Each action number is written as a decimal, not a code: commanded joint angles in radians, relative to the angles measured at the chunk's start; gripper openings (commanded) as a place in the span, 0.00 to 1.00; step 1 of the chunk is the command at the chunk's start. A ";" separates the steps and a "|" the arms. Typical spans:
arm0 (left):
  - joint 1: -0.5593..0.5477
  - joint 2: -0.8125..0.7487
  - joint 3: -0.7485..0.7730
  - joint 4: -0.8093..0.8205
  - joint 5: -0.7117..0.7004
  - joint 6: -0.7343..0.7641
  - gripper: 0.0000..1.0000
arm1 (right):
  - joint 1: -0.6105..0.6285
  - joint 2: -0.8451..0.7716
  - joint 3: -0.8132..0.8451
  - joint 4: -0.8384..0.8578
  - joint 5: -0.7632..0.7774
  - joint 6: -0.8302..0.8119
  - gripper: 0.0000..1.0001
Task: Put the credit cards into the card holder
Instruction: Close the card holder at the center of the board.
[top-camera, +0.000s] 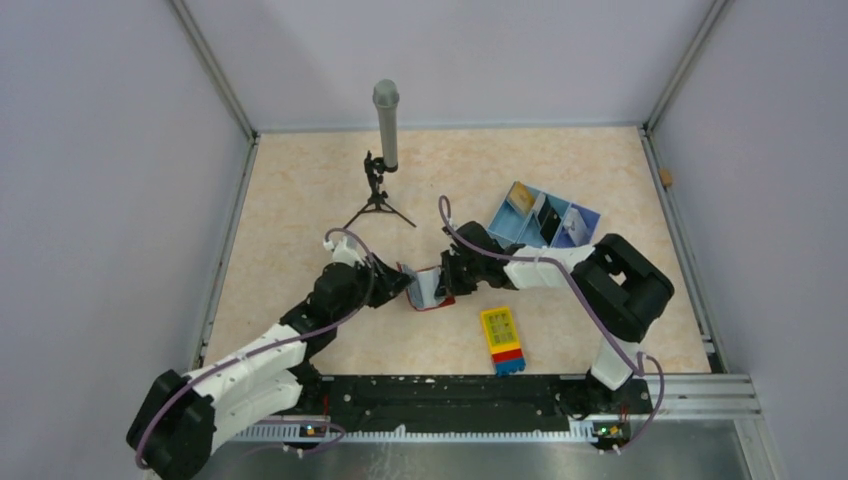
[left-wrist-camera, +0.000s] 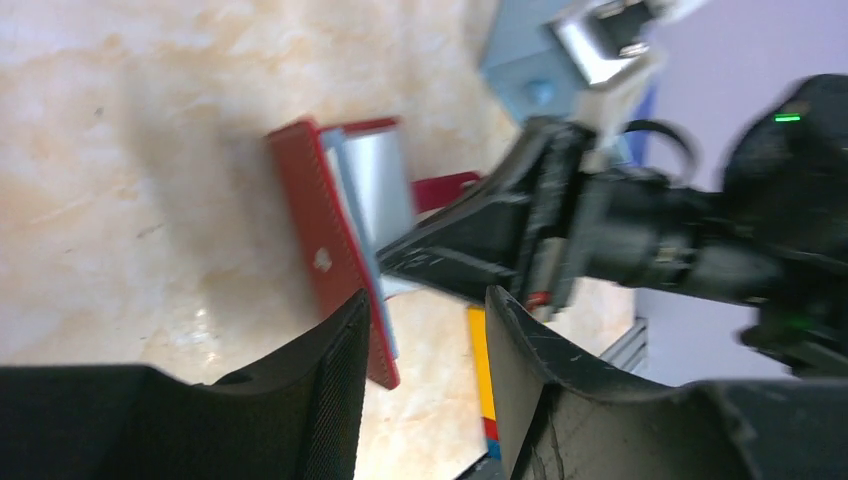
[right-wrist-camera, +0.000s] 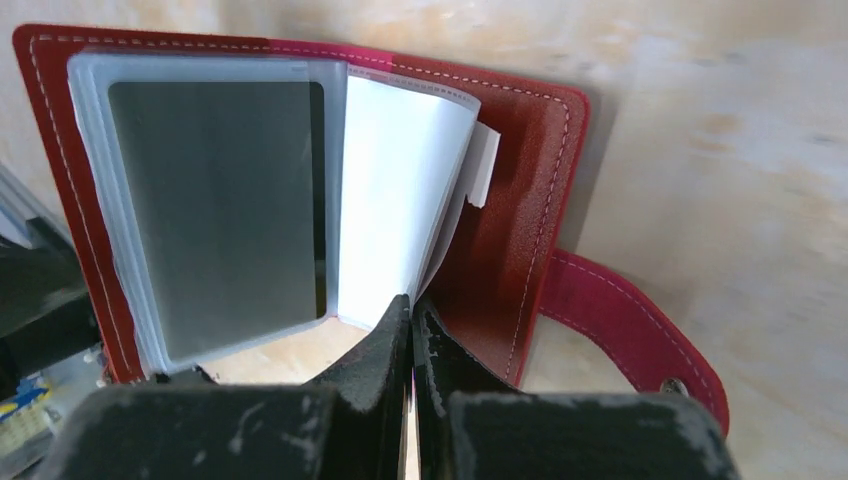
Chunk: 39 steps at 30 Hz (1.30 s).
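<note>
The left arm reaches from its base at the near left corner diagonally to the middle of the pale marbled table (top-camera: 300, 180). The right arm rises from its base, folds at the elbow and stretches leftward, so both wrists meet head-on.

Between them is the small dark-red folding card holder (right-wrist-camera: 520, 230), opened like a book. In the overhead view its fold runs roughly near to far, and its pale inner leaves face the right arm. A grey card (right-wrist-camera: 215, 200) sits in a clear pocket, and the red closure tab (right-wrist-camera: 630, 325) sticks out sideways.

The right end effector (right-wrist-camera: 410, 305) is clenched, with its tips at the lower edge of a pale sleeve (right-wrist-camera: 400, 190) (whether it pinches that leaf I cannot tell). The left end effector (left-wrist-camera: 425, 305) is released, its fingers straddling the edge of one red cover, with table showing in the gap.

A yellow, red and blue block (top-camera: 502, 338) lies near the card holder on its near right. The light-blue tray (top-camera: 500, 228) behind the right forearm holds a yellow-gold card (top-camera: 519, 200), a dark card (top-camera: 546, 212) and a pale card (top-camera: 573, 228). A grey cylinder on a tripod (top-camera: 385, 110) stands well apart at the far side. The far left of the table is open.
</note>
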 joint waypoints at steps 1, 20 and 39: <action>-0.004 -0.174 -0.023 -0.077 -0.047 0.025 0.47 | 0.056 0.057 0.052 0.008 -0.051 0.021 0.00; 0.099 -0.082 0.082 -0.334 -0.126 0.080 0.72 | 0.041 -0.113 0.065 -0.130 0.117 -0.028 0.48; 0.173 -0.007 0.053 -0.271 0.039 0.070 0.72 | -0.165 -0.055 0.104 -0.173 0.071 -0.200 0.46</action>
